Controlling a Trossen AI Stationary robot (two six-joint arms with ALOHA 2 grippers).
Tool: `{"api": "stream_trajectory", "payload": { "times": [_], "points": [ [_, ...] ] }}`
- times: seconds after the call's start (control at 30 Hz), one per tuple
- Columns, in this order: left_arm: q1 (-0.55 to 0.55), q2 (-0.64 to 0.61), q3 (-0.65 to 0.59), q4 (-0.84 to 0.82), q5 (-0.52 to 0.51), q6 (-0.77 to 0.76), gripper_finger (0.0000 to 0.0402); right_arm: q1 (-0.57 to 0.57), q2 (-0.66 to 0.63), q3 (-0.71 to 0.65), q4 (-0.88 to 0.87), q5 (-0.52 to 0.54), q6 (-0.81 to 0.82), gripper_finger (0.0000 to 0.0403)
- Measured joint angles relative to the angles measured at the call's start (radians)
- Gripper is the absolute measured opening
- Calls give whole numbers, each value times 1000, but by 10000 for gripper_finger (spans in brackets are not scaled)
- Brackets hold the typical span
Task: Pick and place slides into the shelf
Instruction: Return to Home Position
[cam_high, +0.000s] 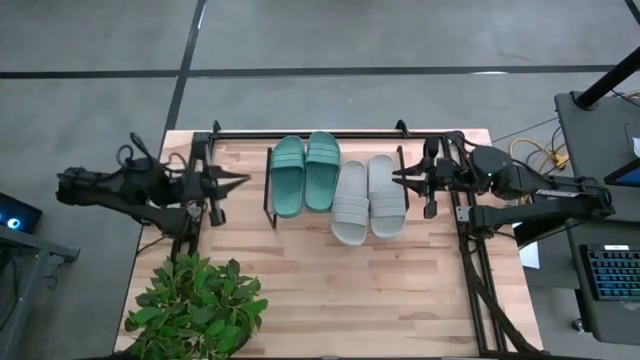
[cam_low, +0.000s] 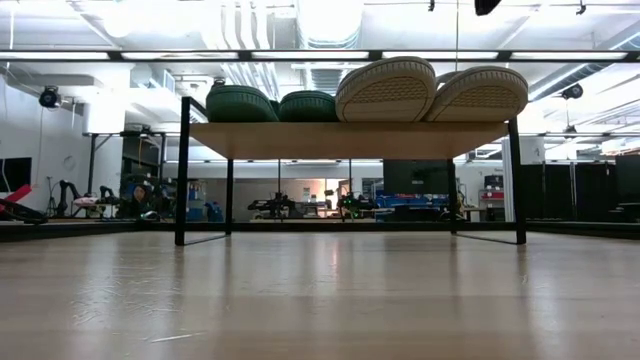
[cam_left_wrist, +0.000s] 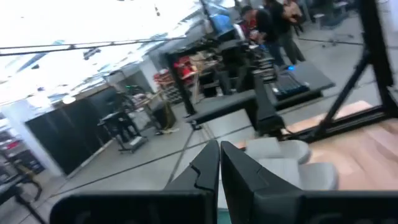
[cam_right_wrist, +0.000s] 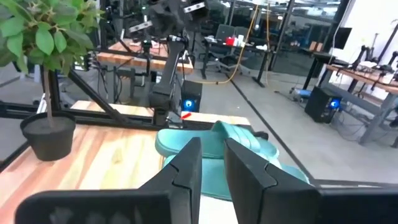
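Note:
The shelf (cam_low: 350, 140) stands mid-table on thin black legs. All four slides lie on its top board. The two teal slides (cam_high: 305, 173) sit side by side toward the left, also seen in the low view (cam_low: 270, 104). The two pale grey slides (cam_high: 367, 200) sit toward the right, their near ends reaching past the board's near edge with ribbed soles (cam_low: 430, 90) showing. My left gripper (cam_high: 246, 180) hovers left of the shelf, shut and pointing at it. My right gripper (cam_high: 396, 177) hovers at the shelf's right side, open by a narrow gap (cam_right_wrist: 212, 155).
A potted plant (cam_high: 195, 305) stands at the table's near left corner and also shows in the right wrist view (cam_right_wrist: 37, 37). Bare wood (cam_high: 350, 290) stretches from the shelf to the near edge. A desk with a keyboard (cam_high: 612, 270) lies off the right side. People (cam_left_wrist: 267, 18) stand far behind.

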Motion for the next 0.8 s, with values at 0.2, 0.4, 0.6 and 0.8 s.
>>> {"api": "stream_trajectory", "payload": {
  "times": [0.2,0.4,0.6,0.8],
  "points": [
    [14,-128,-168,0,9,-24,0,0,14,-11,2,0,0,59],
    [14,-339,-385,56,7,-33,0,0,12,-11,1,-1,-8,59],
    [14,-550,-493,27,39,-54,0,0,11,-11,0,-2,-9,59],
    [13,-616,-580,6,67,-116,0,0,12,-14,-7,-2,-7,59]
  ]
}}
